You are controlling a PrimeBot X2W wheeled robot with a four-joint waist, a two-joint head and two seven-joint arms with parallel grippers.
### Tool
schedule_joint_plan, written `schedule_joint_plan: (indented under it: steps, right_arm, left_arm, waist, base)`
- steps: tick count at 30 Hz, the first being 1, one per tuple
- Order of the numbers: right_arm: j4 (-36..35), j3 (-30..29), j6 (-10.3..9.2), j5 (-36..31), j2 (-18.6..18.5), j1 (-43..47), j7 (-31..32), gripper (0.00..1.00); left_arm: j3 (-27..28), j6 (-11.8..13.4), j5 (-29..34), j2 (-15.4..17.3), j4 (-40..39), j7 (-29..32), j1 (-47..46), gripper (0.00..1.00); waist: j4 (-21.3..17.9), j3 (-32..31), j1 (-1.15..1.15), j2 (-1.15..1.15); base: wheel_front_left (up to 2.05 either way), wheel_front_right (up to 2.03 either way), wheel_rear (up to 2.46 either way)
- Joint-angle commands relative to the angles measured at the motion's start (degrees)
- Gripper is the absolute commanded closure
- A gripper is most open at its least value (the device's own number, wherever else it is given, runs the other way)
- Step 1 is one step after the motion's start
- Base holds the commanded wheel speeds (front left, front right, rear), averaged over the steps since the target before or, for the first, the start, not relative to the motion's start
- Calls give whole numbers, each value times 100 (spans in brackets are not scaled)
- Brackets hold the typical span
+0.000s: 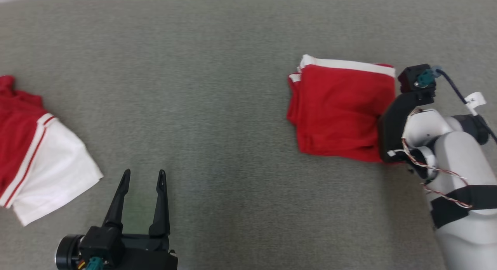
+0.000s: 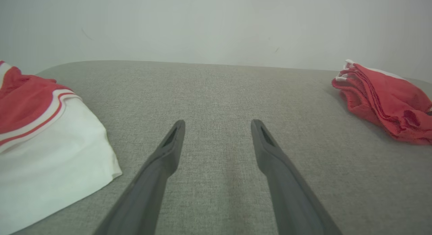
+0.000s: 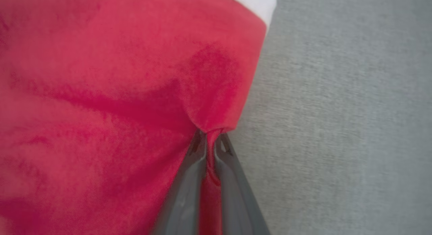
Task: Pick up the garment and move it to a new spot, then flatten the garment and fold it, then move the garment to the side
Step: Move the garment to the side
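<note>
Garment (image 1: 337,111): red with a white band on the far edge, folded into a stack of layers, lying on the grey worktop (image 1: 233,107) right of centre. Right tool (image 3: 210,140) is clenched on a pinch of red cloth at the stack's right edge, and the cloth tents toward the grip. Left tool (image 1: 143,173) is released, empty, near left, well apart. A second red-and-white piece (image 1: 46,165) lies far left.

Handling guess: light, limp, no stiffness, and the woven worktop likely drags on it. Can't tell if the pinch takes every layer. If only the top ones, the fold opens on lifting. Slide low and slow.
</note>
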Motion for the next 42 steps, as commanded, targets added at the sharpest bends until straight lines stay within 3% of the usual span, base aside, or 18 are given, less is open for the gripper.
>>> schedule_joint_plan:
  steps: [1,11,24,32,42]
  right_arm:
    - [98,2,-25,5,-204,154,2,100]
    - [230,294,-23,-220,-1209,-5,-571,100]
    - [812,-7,-22,-1089,-2559,-517,-2277,100]
    - [1163,-204,-22,-1590,-2918,-886,-3026,100]
    - [1493,-825,-22,-2062,-2777,-881,-3239,100]
  left_arm:
    - [28,-38,82,5,-51,-18,-88,0]
    - [93,-228,405,199,-477,-18,-458,0]
    - [-153,-307,644,454,-1444,-18,-723,0]
    - [-194,-293,658,492,-1618,-18,-715,0]
    - [-211,-246,655,468,-1600,-18,-644,0]
  waist:
    - [-431,165,0,0]
    - [-1155,787,0,0]
    - [-1037,1484,0,0]
    - [-837,1669,0,0]
    - [-778,1623,0,0]
  base:
    - [0,0,0]
    - [0,0,0]
    - [0,0,0]
    - [0,0,0]
    - [0,0,0]
